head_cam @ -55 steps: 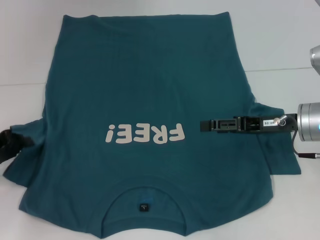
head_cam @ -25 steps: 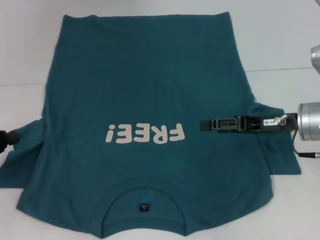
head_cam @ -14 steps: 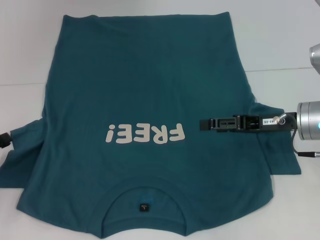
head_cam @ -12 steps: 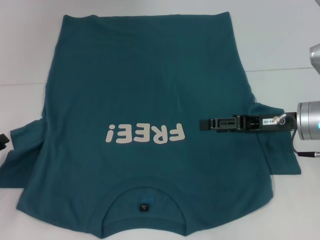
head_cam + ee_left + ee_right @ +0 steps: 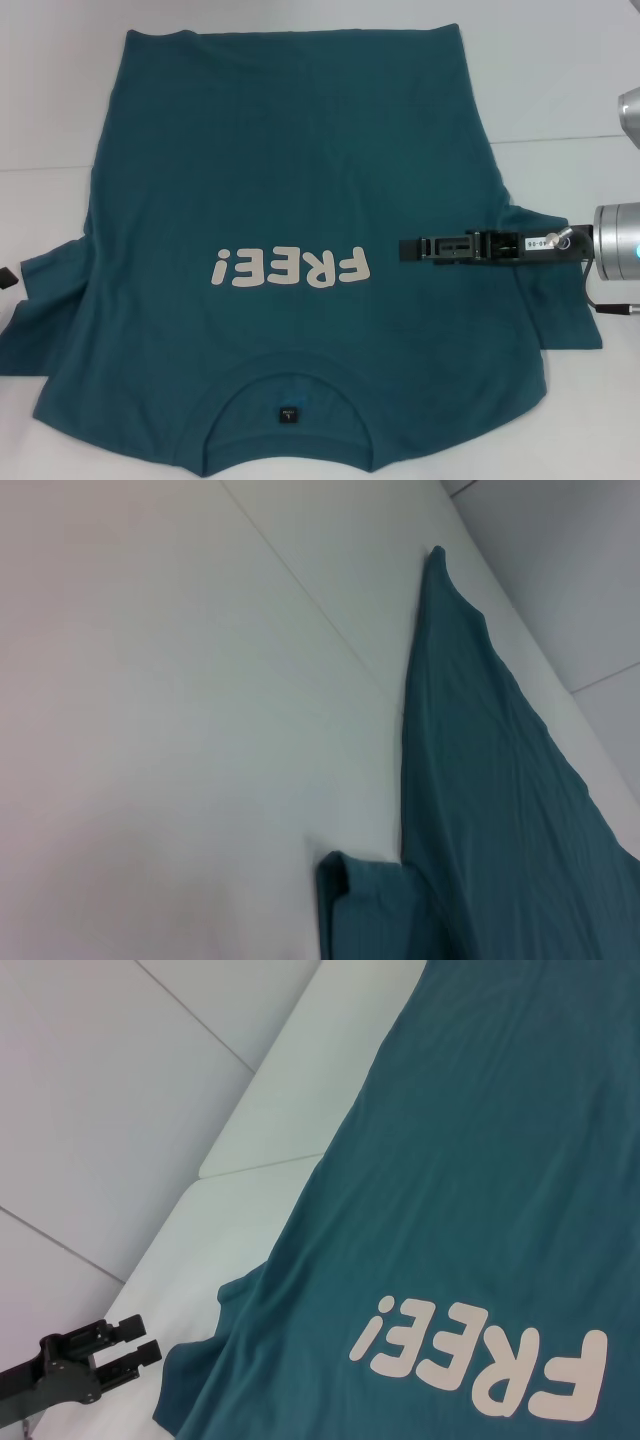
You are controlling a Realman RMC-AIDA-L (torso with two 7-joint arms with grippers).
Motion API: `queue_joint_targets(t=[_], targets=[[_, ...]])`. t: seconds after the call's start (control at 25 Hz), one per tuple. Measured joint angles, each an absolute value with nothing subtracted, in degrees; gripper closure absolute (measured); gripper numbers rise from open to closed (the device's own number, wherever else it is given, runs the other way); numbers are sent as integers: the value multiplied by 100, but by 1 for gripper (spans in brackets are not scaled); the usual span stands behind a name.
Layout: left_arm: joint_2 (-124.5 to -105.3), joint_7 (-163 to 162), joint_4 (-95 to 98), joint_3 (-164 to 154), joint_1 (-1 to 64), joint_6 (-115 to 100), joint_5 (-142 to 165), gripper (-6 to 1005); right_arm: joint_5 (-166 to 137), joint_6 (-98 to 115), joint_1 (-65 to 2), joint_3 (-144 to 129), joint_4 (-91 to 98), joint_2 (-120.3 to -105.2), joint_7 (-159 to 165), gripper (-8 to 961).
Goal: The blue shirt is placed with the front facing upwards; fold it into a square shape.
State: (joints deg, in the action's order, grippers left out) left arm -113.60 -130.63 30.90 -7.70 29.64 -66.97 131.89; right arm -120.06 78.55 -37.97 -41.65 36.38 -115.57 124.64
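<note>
The blue shirt (image 5: 290,170) lies flat on the white table, front up, with its collar and small dark tag (image 5: 288,413) nearest me. The cream "FREE!" print (image 5: 290,267) shows in the right wrist view too (image 5: 490,1365). My right gripper (image 5: 403,247) hovers over the chest just right of the print, pointing left. My left gripper (image 5: 5,278) is only just in view at the left edge, beside the left sleeve (image 5: 45,310). The right wrist view shows it (image 5: 147,1338) open and empty, off the cloth.
The white table (image 5: 560,80) has a seam line (image 5: 570,137) running across it behind the right arm. The right sleeve (image 5: 560,310) spreads out under the right arm. The left wrist view shows the shirt's side edge (image 5: 480,810) and bare table.
My left gripper has let go of the left sleeve and drawn back left, almost out of view. The sleeve now lies with a fold in it. The right arm has not moved.
</note>
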Motion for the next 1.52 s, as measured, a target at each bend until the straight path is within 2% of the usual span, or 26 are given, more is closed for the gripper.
queue_joint_targets(t=[0.44, 0.64, 0.76, 1.0, 1.2, 1.52], targets=[[-11407, -13036, 3017, -1327, 3056, -6353, 13207, 247, -12013, 7848, -3784, -4162, 3638, -11558, 12463, 26], [-11417, -13069, 2999, -1378, 3058, -6477, 13199, 64, -12010, 7848, -3792, -4157, 3638, -11558, 12463, 26], [-11425, -13069, 2996, -1380, 3058, -6603, 13179, 66, -12008, 7848, -3802, -4157, 3638, -11557, 12462, 26], [-11436, -13080, 2955, -1402, 3081, -6650, 13190, 155, -12006, 7848, -3806, -4157, 3638, -11558, 12463, 26], [-11435, -13170, 2944, -1503, 3104, -6567, 13199, 284, -12005, 7849, -3805, -4157, 3638, -11558, 12462, 26], [-11434, -13184, 2813, -1579, 3210, -6293, 13202, 282, -12005, 7849, -3794, -4157, 3638, -11558, 12462, 26]])
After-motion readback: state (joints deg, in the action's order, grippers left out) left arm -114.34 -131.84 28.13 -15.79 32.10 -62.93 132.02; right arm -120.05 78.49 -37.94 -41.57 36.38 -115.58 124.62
